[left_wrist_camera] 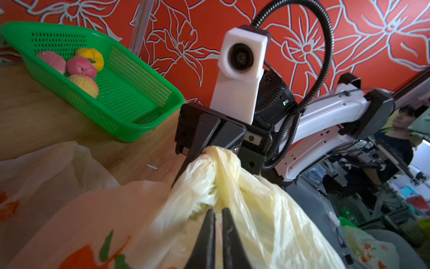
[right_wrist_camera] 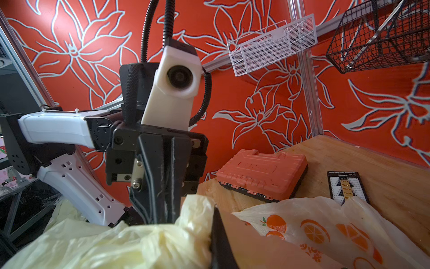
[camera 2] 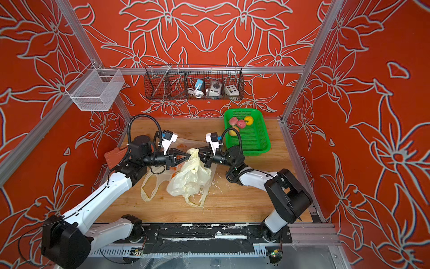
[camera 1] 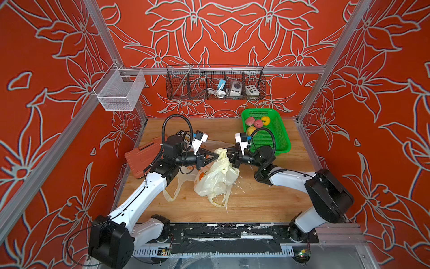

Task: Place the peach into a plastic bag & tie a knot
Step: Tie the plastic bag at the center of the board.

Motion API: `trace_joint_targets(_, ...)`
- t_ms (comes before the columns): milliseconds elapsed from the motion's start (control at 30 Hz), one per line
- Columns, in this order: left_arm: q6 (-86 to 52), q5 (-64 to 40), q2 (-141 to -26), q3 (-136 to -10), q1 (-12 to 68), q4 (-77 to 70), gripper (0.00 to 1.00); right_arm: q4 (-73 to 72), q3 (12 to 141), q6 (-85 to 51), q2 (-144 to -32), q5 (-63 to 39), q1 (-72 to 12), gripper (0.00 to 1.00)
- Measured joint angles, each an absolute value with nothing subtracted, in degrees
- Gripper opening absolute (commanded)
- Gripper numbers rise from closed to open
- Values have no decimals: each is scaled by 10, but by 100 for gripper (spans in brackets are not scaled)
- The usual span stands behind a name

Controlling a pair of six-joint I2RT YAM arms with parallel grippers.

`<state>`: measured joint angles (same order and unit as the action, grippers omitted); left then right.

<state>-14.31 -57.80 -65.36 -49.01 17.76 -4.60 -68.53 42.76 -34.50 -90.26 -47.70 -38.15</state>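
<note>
Knot [camera 1: 221, 152]: tight cream bunch at the top of the plastic bag, mid-desk, held up between the two hands.
Plastic bag [camera 1: 216, 180]: cream, crumpled, hangs from the knot, bottom slumped on the desk [camera 1: 256, 205]; contents hidden.
Left hand [camera 1: 216, 157]: fingers [left_wrist_camera: 204, 240] nearly together with a thin gap showing, tips right at the knot; cannot tell if any plastic sits between them.
Right hand [camera 1: 230, 155]: clamped together on bag plastic at the knot, facing the left hand.
Printed bag [camera 1: 173, 191]: flat, orange-fruit print, lies under and beside the cream bag.
Green basket [camera 1: 282, 142]: back right of the desk, four fruits [camera 1: 258, 123] inside, well apart from the bag.
Orange case [camera 1: 139, 160]: left desk edge, beyond the left arm.
</note>
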Motion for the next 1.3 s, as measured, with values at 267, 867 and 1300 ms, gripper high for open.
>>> trace_joint_targets(267, -144, -583, -676, -504, 182, -43, 31, -677, 431, -346, -903, -479, -382, 0)
trace_joint_targets(867, -131, -588, -683, -507, 176, -18, 27, -707, 431, -385, -914, -488, -377, 0)
trace_joint_targets(1300, -136, -582, -677, -507, 172, -6, 39, -707, 434, -380, -914, -503, -378, 0)
